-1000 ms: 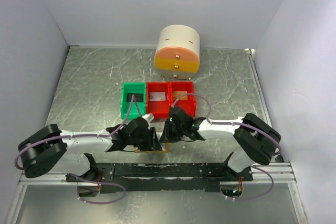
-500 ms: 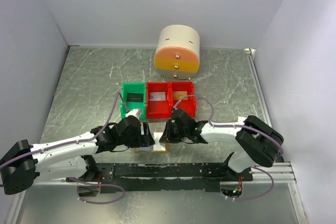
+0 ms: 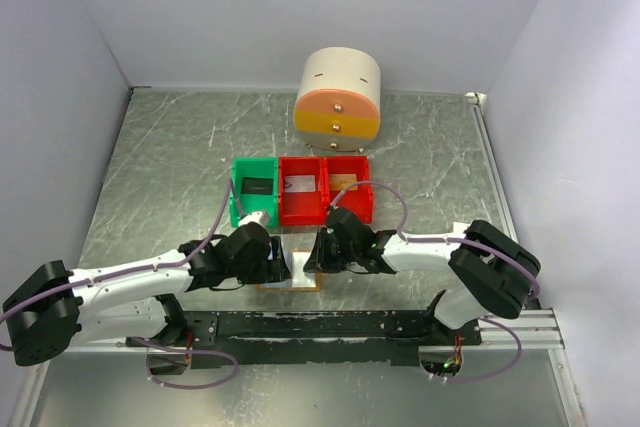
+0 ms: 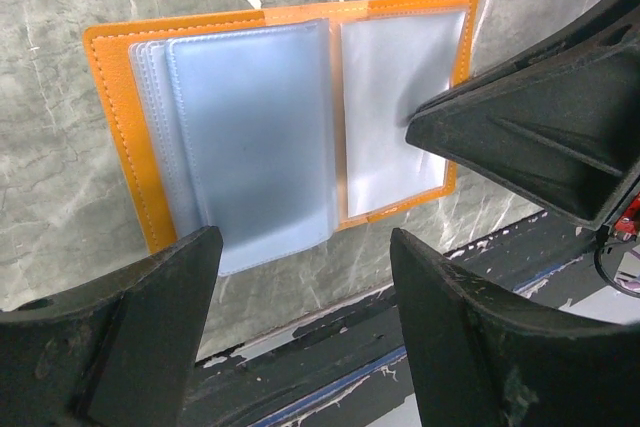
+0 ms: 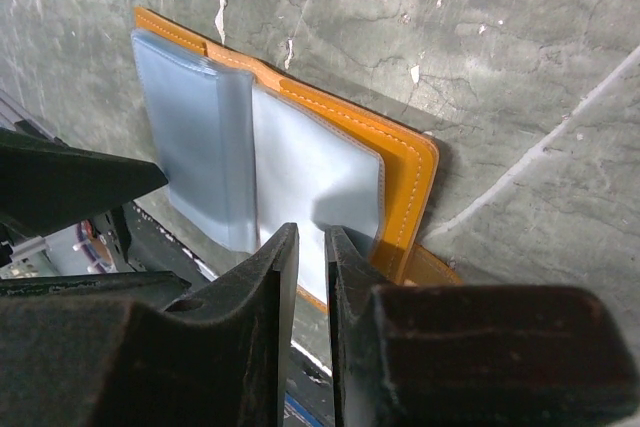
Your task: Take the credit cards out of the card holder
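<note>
The card holder [image 3: 297, 267] lies open on the table near the front edge, orange rim around pale blue pockets. It fills the left wrist view [image 4: 250, 137] and shows in the right wrist view [image 5: 300, 177]. No card shows in its pockets. My left gripper [image 3: 281, 263] hovers open over its left half, jaws wide apart [image 4: 303, 242]. My right gripper [image 3: 318, 255] is slightly open with nothing between the jaws, and its tips [image 5: 311, 232] rest on the right pocket. A gold-orange card [image 3: 345, 182] lies in the right red bin and a grey-white one [image 3: 298, 184] in the middle red bin.
A green bin [image 3: 240, 209] with a dark flat item and two red bins [image 3: 301, 213] stand in a row just behind the holder. A round cream and orange drawer unit [image 3: 338, 95] stands at the back. The black base rail [image 3: 330, 325] runs just in front of the holder.
My left arm has drawn back to the left and its gripper has shifted a little off the holder, uncovering the pale pockets. My right gripper has stayed on the holder's right side.
</note>
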`<state>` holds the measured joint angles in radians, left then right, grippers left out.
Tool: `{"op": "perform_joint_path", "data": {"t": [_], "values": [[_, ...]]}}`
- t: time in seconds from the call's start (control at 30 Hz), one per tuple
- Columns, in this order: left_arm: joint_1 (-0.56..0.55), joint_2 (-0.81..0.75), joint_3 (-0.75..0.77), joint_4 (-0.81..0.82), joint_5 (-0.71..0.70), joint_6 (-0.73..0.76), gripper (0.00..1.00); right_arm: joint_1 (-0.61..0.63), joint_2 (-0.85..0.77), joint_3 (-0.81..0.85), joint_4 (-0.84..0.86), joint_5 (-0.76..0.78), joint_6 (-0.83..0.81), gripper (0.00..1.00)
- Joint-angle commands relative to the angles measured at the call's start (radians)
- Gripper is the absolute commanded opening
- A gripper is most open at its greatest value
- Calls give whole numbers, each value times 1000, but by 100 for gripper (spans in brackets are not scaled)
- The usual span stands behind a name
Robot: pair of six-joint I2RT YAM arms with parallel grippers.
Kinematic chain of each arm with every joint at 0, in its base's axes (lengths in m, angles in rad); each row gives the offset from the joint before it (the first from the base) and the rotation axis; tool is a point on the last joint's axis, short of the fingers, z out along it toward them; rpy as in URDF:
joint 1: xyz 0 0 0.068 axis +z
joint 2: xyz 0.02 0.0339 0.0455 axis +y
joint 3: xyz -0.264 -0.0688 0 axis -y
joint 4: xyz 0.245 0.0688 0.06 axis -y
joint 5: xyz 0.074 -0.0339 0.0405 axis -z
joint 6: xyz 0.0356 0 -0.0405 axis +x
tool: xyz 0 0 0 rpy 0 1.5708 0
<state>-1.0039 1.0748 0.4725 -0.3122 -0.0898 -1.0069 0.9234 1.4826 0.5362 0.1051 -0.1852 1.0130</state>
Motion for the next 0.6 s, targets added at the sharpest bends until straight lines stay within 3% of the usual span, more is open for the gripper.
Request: {"op": "perform_joint_path", "data": {"t": [0.0, 0.57], "values": [[5, 1, 18, -44, -39, -2, 80, 1, 13, -43, -94, 35, -21, 19], [5, 52, 30, -24, 7, 9, 78, 0, 31, -35, -89, 24, -26, 19]]}}
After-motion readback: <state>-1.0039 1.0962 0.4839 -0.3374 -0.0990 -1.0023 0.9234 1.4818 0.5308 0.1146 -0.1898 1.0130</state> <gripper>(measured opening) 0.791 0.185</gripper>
